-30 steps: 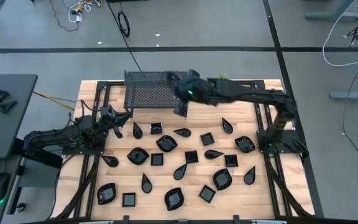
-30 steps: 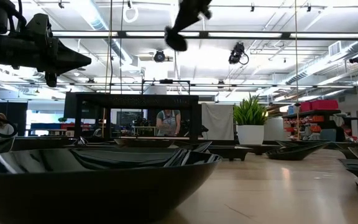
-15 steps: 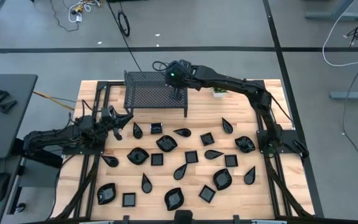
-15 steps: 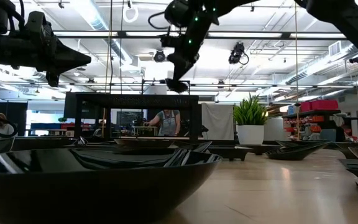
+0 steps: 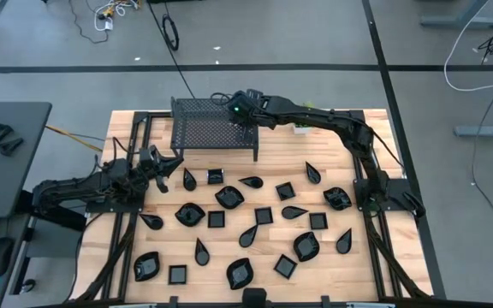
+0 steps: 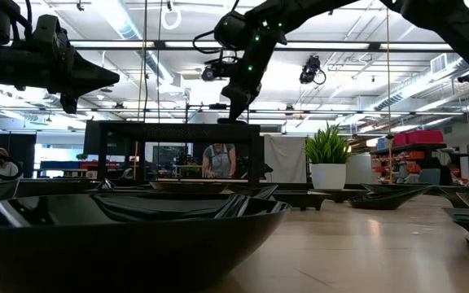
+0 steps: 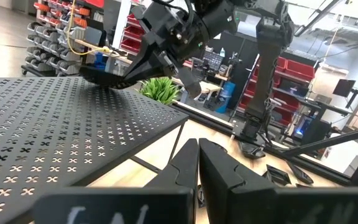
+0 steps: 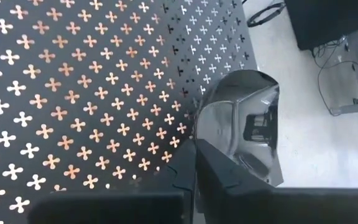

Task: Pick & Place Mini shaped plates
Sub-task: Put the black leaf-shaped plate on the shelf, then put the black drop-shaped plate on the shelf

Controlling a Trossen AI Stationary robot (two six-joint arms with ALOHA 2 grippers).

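- The right gripper is reaching across the far side of the table and is positioned over the right rear corner of the black mesh rack.
- In the right wrist view, the right gripper's fingers are sitting narrowly set on the rim of a glossy black mini plate; the plate is lying on the perforated top of the rack at its edge. Whether the fingers are gripping firmly or loosening cannot be told.
- In the left wrist view, the same plate is showing as a dark shallow dish touching the rack top, with the right gripper directly above it.
- In the low view, the right gripper is meeting the top edge of the rack.
- The left gripper is hovering above the left side of the table, in front of the rack, with its fingers pressed together and holding nothing.
- The remaining mini shaped plates are lying spread over the wooden table in front of the rack, in teardrop, square and wavy-rim shapes, apart from one another.
- A small green potted plant is standing near the far edge, just to the right of the rack.
- A person is visible in the room beyond the table.
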